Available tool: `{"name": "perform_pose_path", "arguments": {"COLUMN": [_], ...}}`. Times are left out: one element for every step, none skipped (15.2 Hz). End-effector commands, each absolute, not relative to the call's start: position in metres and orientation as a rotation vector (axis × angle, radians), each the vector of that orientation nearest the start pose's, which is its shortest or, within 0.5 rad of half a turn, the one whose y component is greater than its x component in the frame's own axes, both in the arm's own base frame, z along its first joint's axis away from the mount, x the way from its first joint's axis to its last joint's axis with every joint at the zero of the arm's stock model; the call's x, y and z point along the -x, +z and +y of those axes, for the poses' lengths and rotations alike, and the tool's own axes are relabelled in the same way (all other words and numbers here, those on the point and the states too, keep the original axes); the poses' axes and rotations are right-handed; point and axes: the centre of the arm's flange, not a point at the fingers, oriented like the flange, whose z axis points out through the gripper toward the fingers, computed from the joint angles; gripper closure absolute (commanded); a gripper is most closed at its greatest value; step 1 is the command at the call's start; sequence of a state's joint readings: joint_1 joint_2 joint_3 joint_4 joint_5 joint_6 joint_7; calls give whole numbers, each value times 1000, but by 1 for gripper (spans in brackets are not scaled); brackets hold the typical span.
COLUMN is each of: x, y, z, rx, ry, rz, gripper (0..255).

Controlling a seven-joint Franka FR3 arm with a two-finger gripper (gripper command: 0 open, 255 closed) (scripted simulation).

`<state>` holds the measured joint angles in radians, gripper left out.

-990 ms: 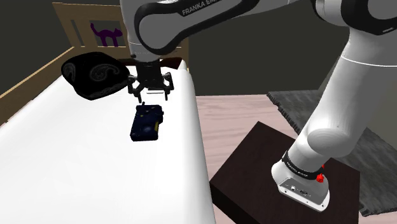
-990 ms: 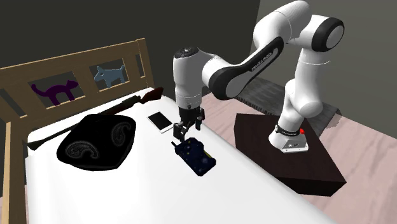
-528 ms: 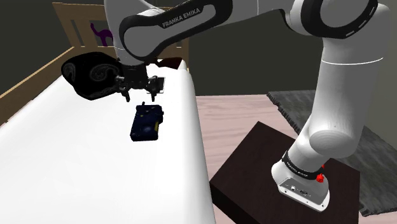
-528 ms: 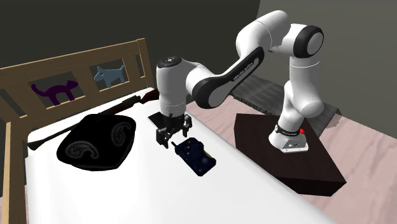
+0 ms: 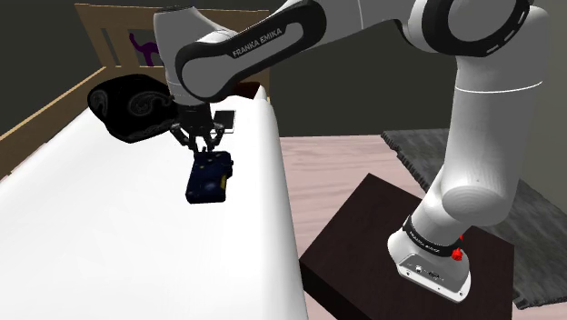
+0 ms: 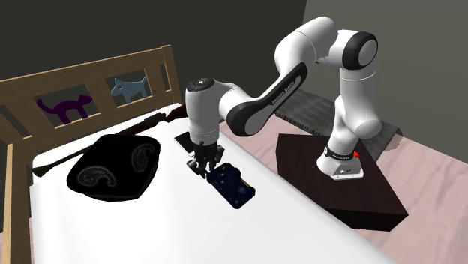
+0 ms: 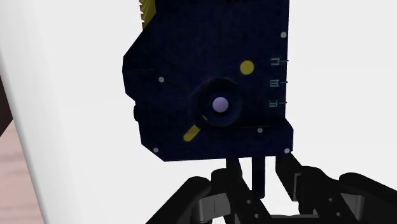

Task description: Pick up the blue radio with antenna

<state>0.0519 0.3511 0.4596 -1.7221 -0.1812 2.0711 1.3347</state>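
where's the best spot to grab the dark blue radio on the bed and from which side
Probably grip the radio body across its two long edges, coming from straight above: it lies flat, face up, on the bed, and the claw sits over one short end.

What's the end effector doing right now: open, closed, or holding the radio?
End effector: partly open; it sits low at the antenna end of the blue radio, which lies on the white bed.
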Motion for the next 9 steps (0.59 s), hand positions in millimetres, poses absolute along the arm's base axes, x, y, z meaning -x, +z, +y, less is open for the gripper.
{"name": "perform_pose_path", "arguments": {"x": [-582,-582,-582,-582,-582,-582,-582,-583,-582], "y": [402,402,402,402,402,402,402,402,407], "z": [286,286,286,286,286,286,286,286,286], "rx": [2890,2890,2890,2890,2890,2890,2890,2890,2890], "ry": [-46,-46,-46,-46,-46,-46,-46,-46,-46], "rz": [1164,1164,1164,1164,1164,1164,1164,1164,1164], "gripper": [255,255,255,255,255,255,255,255,255]}}
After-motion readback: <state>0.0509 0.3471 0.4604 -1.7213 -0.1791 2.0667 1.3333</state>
